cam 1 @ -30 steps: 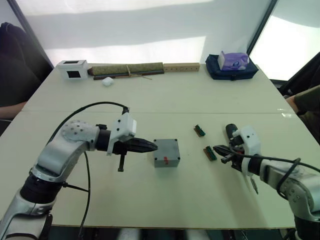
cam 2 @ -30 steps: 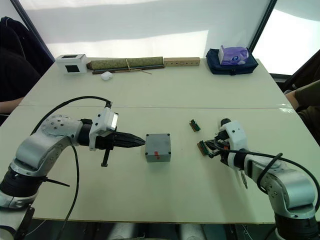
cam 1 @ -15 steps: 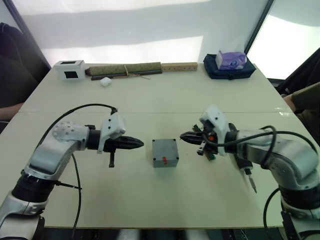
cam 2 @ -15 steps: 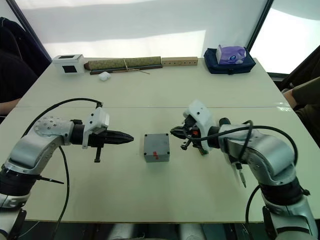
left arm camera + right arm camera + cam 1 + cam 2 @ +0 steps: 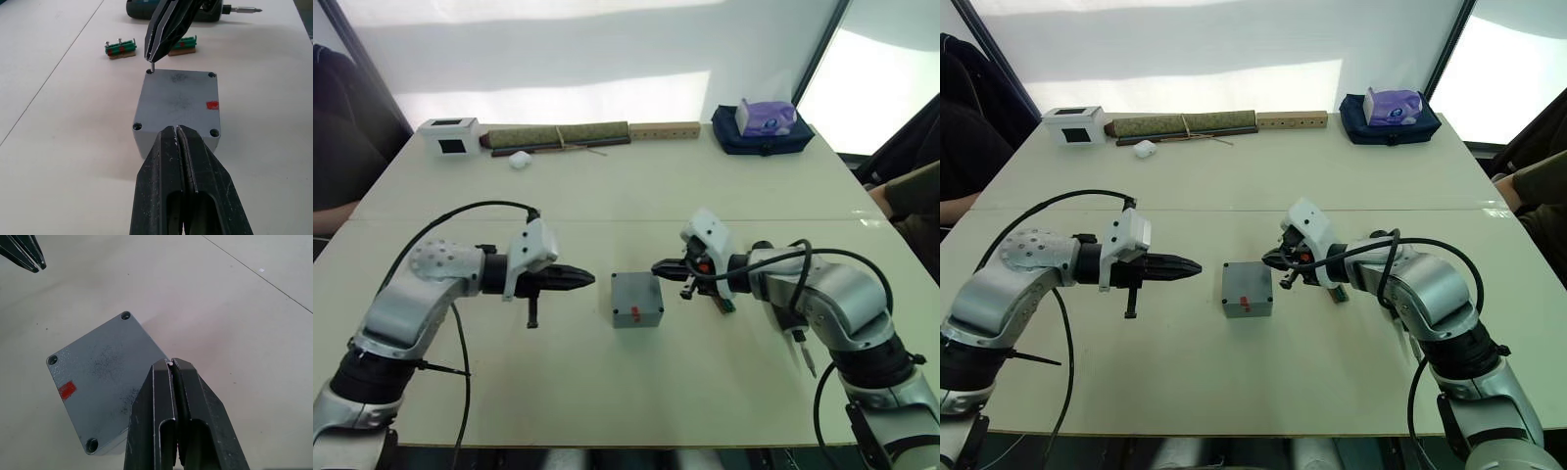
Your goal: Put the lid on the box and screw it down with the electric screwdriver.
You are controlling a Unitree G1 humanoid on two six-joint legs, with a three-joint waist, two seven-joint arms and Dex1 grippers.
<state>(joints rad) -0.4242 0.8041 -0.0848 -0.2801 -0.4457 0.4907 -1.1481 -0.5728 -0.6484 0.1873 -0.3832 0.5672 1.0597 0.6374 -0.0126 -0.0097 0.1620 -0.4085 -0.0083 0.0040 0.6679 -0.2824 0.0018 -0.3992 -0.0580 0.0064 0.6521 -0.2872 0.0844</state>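
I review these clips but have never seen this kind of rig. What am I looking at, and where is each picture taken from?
A two-armed robot works at a table. Two pictures come from its head, two from cameras on its wrists. The left gripper, shut and empty, points at the box, whose lid is already on. The right gripper, shut on a small screw, holds it at a corner hole. The electric screwdriver and two green screw holders lie beyond the box.

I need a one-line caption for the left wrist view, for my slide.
Right end effector lowers a screw into a corner hole of the box; shut left end effector waits nearby.
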